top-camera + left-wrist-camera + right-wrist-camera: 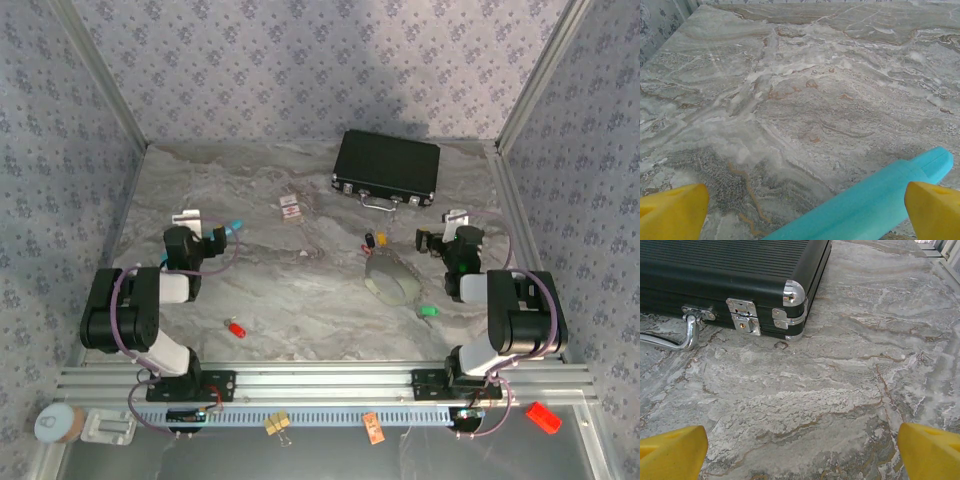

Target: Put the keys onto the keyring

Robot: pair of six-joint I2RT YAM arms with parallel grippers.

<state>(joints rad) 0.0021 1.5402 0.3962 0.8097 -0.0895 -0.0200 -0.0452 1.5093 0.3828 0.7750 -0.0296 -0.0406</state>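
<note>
Presently our left hand [210, 235] and right hand [440, 238] gape empty, ready to pick: keys [236, 328] lie scattered, off the keyring [392, 280].

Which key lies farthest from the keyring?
The red key, alone on the left side; the green key and the small key cluster lie close to the keyring.

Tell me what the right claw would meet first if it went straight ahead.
Probably the black case, near its metal-capped right corner; bare table lies between. Depth is unclear, so it might slip just past.
</note>
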